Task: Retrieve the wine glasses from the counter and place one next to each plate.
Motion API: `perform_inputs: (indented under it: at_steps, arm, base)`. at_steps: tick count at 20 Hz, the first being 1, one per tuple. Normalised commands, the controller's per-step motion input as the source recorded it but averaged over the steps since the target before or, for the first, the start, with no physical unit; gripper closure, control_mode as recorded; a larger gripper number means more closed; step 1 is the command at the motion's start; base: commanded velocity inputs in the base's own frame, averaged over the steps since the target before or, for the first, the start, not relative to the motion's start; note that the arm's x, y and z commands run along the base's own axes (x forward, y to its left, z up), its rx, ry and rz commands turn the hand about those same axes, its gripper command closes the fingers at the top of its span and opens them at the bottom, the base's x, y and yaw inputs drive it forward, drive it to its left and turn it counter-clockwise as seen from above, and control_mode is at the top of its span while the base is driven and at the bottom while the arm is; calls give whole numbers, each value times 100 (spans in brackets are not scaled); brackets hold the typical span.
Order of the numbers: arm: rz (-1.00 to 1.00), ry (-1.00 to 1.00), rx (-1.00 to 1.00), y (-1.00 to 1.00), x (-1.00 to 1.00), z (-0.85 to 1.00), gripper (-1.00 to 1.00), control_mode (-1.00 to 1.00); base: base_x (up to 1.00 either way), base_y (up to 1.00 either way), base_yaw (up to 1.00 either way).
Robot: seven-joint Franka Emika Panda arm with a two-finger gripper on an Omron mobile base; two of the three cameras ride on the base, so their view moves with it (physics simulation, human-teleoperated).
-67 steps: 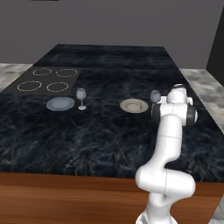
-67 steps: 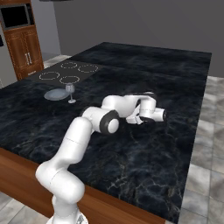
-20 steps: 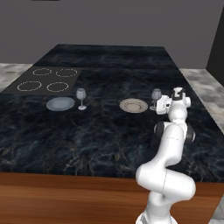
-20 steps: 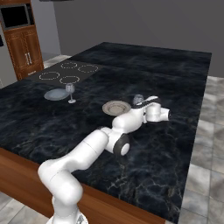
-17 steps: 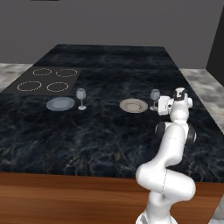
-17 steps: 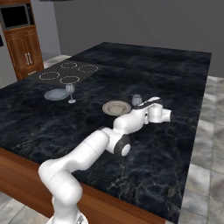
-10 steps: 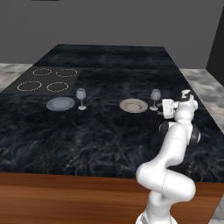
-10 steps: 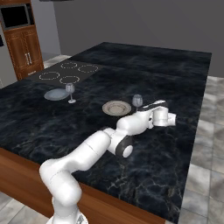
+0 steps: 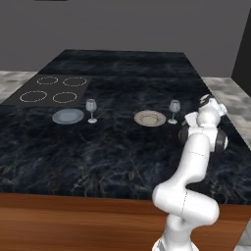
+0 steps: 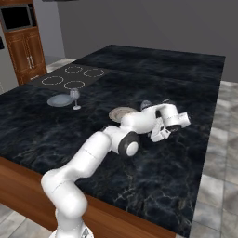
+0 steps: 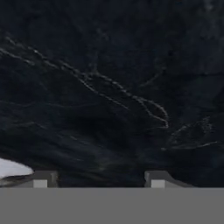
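**A rendered home kitchen**

The setting is a kitchen. A large black marble-veined island (image 9: 117, 147) on a wooden base carries four white dotted burner rings (image 9: 55, 89). Two plates (image 9: 68, 116) and two wine glasses (image 9: 91, 110) are laid out on it. Brown wooden cabinets (image 10: 25, 53) with silver handles and a built-in microwave (image 10: 16, 17) stand against the far wall.

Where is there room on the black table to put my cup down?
The wide stretch of black top in front of the grey-blue plate and beige plate is bare, and so is the far half. It is crowded by each wine glass and around the arm's open gripper.
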Motion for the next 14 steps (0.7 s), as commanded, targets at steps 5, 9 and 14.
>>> perform_inputs:
  at_steps: [5,9,14]
  arm:
    - [-6,0,-71,7,-100,-100,-100,-100]
    - [0,-2,-42,-36,-100,-56,-100,-100]
    - [0,-11,-11,-30,-100,75,-100,-100]
  base:
    - [0,0,0]
    - [0,0,0]
    - [0,0,0]
